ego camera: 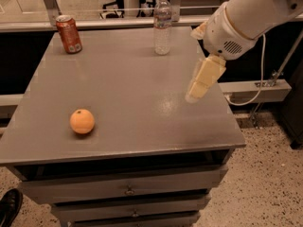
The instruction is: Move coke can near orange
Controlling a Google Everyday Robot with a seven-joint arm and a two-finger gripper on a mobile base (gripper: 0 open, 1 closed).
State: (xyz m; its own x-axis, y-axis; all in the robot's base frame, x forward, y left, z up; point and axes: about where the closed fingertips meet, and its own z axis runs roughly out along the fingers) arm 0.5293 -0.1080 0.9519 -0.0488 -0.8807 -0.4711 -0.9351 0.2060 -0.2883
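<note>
The red coke can stands upright at the table's far left corner. The orange lies near the front left of the grey table, well apart from the can. My gripper hangs from the white arm above the right part of the table, pointing down and to the left. It is far from both the can and the orange and holds nothing that I can see.
A clear plastic water bottle stands at the far right part of the table. Drawers sit under the tabletop. A dark shoe is on the floor at the bottom left. A cable and a rail run at the right.
</note>
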